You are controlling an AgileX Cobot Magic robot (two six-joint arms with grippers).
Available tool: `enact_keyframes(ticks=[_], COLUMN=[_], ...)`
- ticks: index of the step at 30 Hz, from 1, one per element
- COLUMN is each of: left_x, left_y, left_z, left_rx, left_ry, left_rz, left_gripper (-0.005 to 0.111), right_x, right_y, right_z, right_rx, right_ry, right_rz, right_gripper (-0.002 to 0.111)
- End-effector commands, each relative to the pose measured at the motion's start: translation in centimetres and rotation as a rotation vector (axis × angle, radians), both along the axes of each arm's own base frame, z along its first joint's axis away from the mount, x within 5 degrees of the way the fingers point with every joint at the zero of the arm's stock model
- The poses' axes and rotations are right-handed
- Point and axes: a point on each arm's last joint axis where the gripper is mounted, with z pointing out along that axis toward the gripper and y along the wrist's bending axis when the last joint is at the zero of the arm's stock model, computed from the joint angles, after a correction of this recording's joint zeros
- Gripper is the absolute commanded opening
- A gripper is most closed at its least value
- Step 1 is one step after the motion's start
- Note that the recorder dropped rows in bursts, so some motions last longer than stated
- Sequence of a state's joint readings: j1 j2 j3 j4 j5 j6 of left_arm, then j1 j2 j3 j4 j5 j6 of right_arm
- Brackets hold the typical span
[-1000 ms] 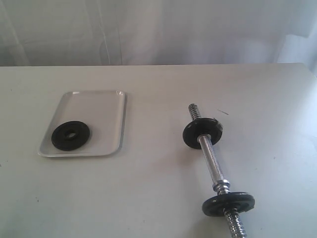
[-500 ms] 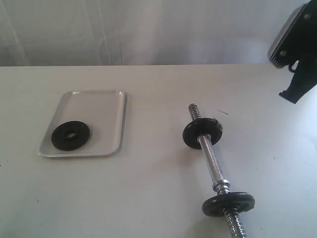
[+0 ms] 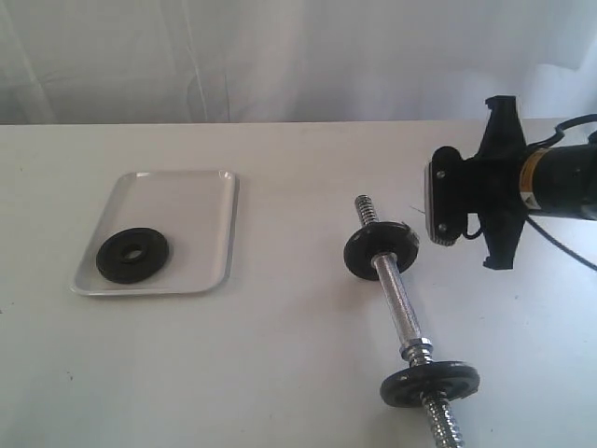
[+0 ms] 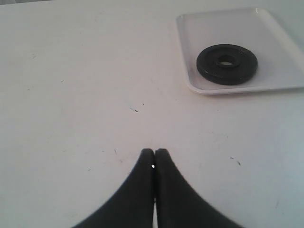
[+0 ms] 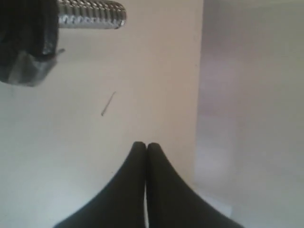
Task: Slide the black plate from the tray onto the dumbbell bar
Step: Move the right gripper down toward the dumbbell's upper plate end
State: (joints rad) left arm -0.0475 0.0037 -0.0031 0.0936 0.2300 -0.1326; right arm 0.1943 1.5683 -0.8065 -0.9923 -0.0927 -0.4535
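Tool: right gripper (image 5: 146,144) tips pressed together, empty; left gripper (image 4: 154,151) same. Pale table (image 3: 280,355), white curtain (image 3: 280,56) behind. Only exterior view shows most of dumbbell bar (image 3: 396,299); black plate (image 3: 133,257) in tray (image 3: 187,191), 7 o'clock corner.

Bright, flat, washed-out light here, white table (image 3: 280,355) nearly bleached; shadows soft and faint, glints on the chrome dumbbell bar (image 3: 396,301), both wrist views hazy

Pale table (image 3: 280,355), tray (image 3: 177,205) on L, dumbbell bar (image 3: 396,299) on R, well apart
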Motion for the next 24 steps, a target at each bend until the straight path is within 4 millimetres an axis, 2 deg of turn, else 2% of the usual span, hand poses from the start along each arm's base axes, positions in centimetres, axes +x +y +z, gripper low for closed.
enact_keyframes(ticks=[1,5,11,14,19,24], left_x=[0.0,0.0,0.0,0.0,0.0,0.0], left_y=[0.0,0.0,0.0,0.0,0.0,0.0], left_z=[-0.1,-0.1,-0.1,-0.1,-0.1,-0.1], left_rx=[-0.005,-0.005,-0.005,-0.005,-0.005,-0.005], left_ry=[0.002,0.002,0.002,0.002,0.002,0.002], left_rz=[-0.001,-0.001,-0.001,-0.001,-0.001,-0.001], left_gripper=[0.0,0.0,0.0,0.0,0.0,0.0], right_x=[-0.2,-0.7,-1.1,-1.0,-1.0,-0.1], right_y=[1.5,3.3,4.9,4.9,4.1,2.3], right_z=[-0.2,-0.2,0.6,0.7,0.9,1.9], right_rx=[-0.033,-0.063,0.044,0.215,0.519,0.543], right_ry=[0.018,-0.005,-0.056,0.012,0.159,0.154], right_rz=[0.032,0.138,0.242,0.11,-0.23,-0.532], right_gripper=[0.0,0.0,0.0,0.0,0.0,0.0])
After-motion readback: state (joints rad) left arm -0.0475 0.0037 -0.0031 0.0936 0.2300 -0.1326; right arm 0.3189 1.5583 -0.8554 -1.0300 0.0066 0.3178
